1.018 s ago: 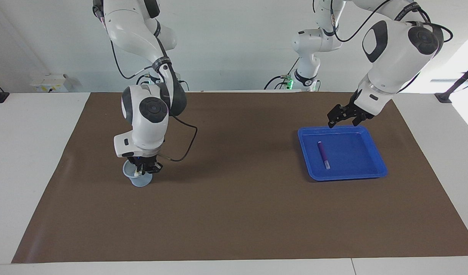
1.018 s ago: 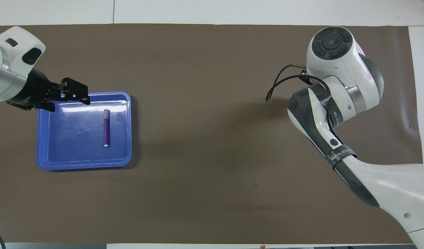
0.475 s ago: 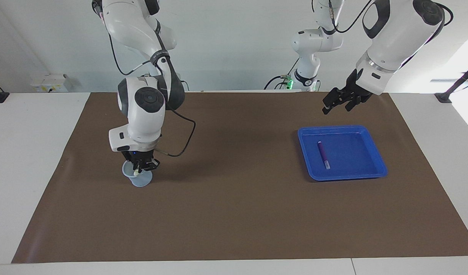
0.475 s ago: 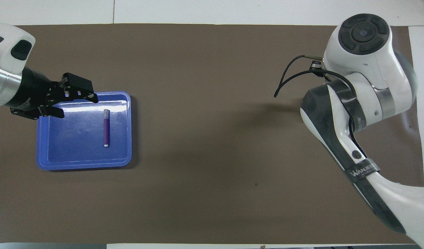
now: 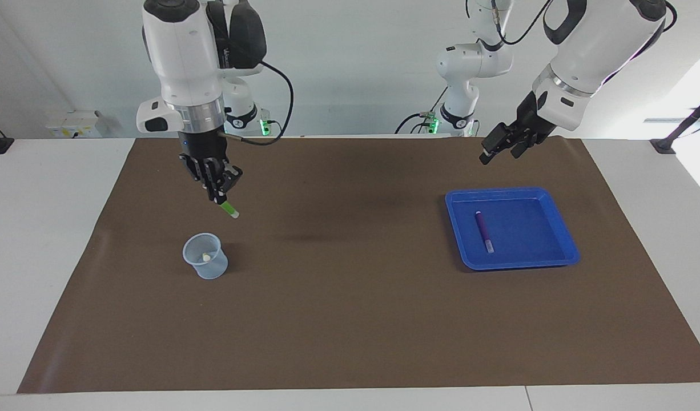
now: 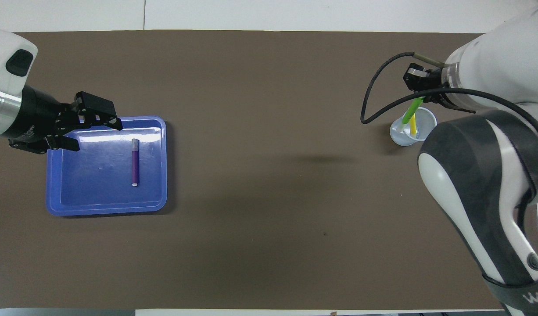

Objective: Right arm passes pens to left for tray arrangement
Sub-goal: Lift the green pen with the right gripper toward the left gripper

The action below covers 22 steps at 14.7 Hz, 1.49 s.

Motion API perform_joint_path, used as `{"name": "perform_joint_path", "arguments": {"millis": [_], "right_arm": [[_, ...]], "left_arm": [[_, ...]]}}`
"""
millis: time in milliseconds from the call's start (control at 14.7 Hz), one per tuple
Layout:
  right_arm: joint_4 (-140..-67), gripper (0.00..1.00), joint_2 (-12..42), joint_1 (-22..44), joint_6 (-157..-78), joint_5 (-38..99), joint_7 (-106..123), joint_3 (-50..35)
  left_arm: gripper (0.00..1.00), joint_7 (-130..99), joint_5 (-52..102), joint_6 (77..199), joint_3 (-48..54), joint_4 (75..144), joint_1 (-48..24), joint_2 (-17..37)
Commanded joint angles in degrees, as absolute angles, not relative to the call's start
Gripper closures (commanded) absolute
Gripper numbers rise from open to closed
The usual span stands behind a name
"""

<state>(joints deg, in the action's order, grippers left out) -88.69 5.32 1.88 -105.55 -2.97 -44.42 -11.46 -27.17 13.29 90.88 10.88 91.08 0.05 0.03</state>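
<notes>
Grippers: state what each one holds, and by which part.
The right gripper is shut on the green pen at its upper end, whitish tip hanging down, above the mat near the cup. The left gripper, open near the tray, holds nothing.

The right hand has risen out of the cup, clamped on the green pen and carrying it clear above. The left hand has lifted a little higher near the tray, fingers spread.
</notes>
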Motion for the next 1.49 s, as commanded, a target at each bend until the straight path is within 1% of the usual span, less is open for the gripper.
{"name": "perform_joint_path", "arguments": {"millis": [0, 136, 271, 407, 611, 747, 1018, 1154, 1357, 1425], "right_arm": [[-86.4, 1.0, 6.85, 1.23, -106.08, 6.73, -45.52, -11.69], [-86.31, 1.0, 7.03, 1.23, -107.22, 12.11, -53.48, -11.78], [-85.35, 1.0, 7.47, 1.49, -110.02, 15.63, -63.23, -12.3], [-84.73, 1.0, 8.17, 1.76, -111.53, 18.44, -71.94, -14.75], [-81.22, 1.0, 10.01, 1.76, -112.14, 20.55, -86.61, -19.23], [-80.86, 1.0, 10.37, 1.84, -115.73, 23.02, -94.88, -21.44], [-80.86, 1.0, 10.99, 2.02, -119.0, 23.2, -104.04, -26.8], [-80.95, 1.0, 10.99, 2.02, -119.0, 23.29, -105.81, -28.12], [-80.95, 1.0, 10.99, 2.11, -118.13, 23.29, -107.57, -29.96], [-80.95, 1.0, 10.99, 2.11, -118.13, 23.29, -108.1, -30.14]], "left_arm": [[0.0, -28.91, 14.85, 89.38, 10.72, 90.62, -0.35, -0.79], [0.0, -31.01, 16.6, 89.3, 10.81, 90.62, -0.35, -1.14], [0.0, -37.93, 19.84, 89.12, 10.81, 90.62, -0.35, -1.23], [0.0, -48.46, 23.28, 89.82, 10.9, 90.62, -0.44, -1.49], [0.0, -64.55, 24.78, 92.8, 14.22, 90.62, -0.35, -2.02], [0.0, -76.58, 26.44, 94.83, 15.46, 90.62, -0.44, -2.81], [0.0, -99.52, 29.71, 99.05, 18.45, 90.7, -0.44, -4.04], [0.0, -107.54, 29.71, 100.02, 19.68, 90.88, -0.44, -5.7], [0.0, -117.22, 28.74, 102.38, 21.36, 92.1, -0.53, -6.68], [0.0, -121.07, 27.09, 103.0, 21.44, 92.37, -1.75, -6.85]]}}
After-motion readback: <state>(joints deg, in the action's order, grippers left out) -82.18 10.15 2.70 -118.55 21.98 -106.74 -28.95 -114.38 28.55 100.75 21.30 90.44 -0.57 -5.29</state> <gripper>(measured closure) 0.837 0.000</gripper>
